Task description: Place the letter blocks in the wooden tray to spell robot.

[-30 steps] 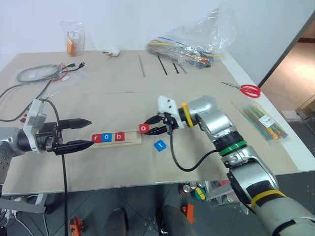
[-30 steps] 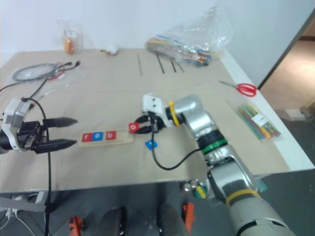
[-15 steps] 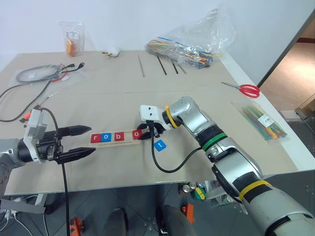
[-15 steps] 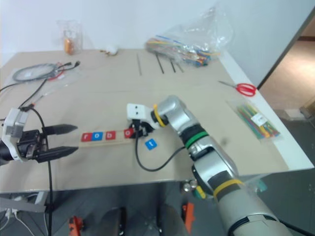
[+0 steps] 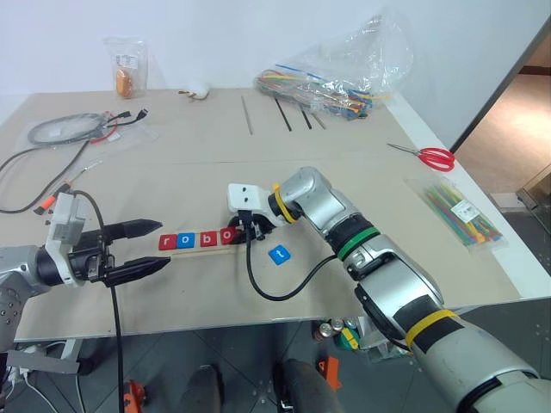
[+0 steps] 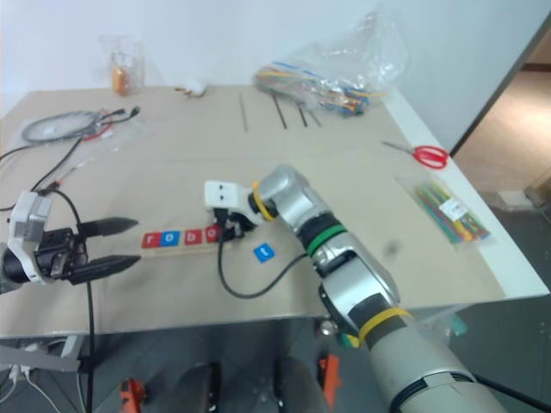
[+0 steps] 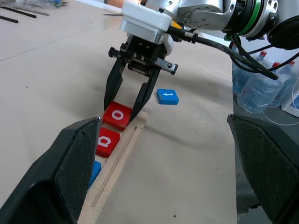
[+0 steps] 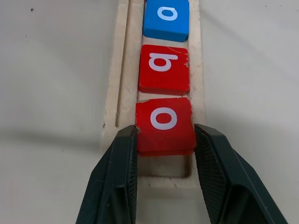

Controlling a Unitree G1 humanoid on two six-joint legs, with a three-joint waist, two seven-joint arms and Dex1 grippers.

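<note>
Our right gripper (image 8: 164, 140) pinches the red o (image 8: 165, 123) in the tray (image 8: 116, 84), just behind the red b (image 8: 164, 69) and blue o (image 8: 166, 18). The head view adds the red r (image 5: 166, 243) at the tray's far end and the blue t (image 5: 278, 255) loose on the table (image 5: 215, 163), near its front edge. Left gripper (image 5: 151, 249) hovers off the tray's end, jaws spread.

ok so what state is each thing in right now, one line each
right tool: shut on the red o, which sits in the tray
left tool: open, holding nothing, by the tray's end
tray: flat on the table, holds r, o, b, o in a row
blue t: loose on the table, beside the tray
scissors: lying closed
</note>
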